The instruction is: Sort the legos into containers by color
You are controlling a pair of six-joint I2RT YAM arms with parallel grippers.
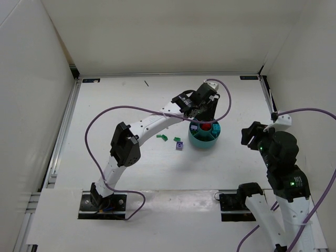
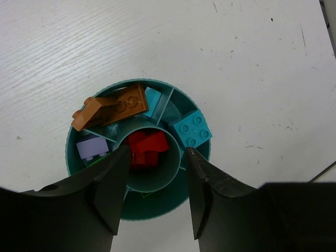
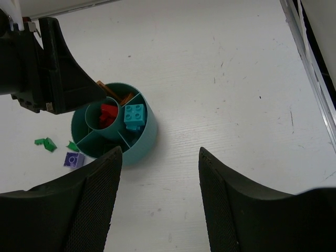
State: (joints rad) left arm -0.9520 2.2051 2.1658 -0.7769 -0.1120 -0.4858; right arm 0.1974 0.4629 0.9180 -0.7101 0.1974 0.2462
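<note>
**Red in the centre cup; green and purple left on the table**

The white wood-grain table (image 1: 131, 105) carries everything. My left arm (image 1: 152, 122) stretches across it to the bowl; the right arm (image 1: 281, 157) stands folded at the right side, well apart from the work.

The small round teal plastic bowl (image 2: 157, 210) with inner dividers sits right of the table's middle. Its round centre cup (image 2: 155, 181) lies directly under the left gripper (image 2: 157, 152), whose jaws stand partly apart, one on each side of the cup, with nothing between them. The right gripper (image 3: 158, 155) hangs with jaws wide and holds nothing.

In the bowl I see red plastic bricks (image 2: 147, 148) in the centre cup; flat brown bricks (image 2: 110, 107) in a far wedge; a turquoise studded brick (image 2: 192, 130) in the wedge beside it; a lilac brick (image 2: 92, 148) in another. Just left of the bowl, on the table, lie small green pieces (image 1: 163, 137) and a purple brick (image 1: 180, 146).

I judge the step in hand to be the drop of red into the cup, and it looks done; the sort seems well along. The next move calls for lifting the left gripper clear of the rim, swinging left, and descending over the purple brick or a green piece; these are tiny, so the jaws must straddle closely.
</note>
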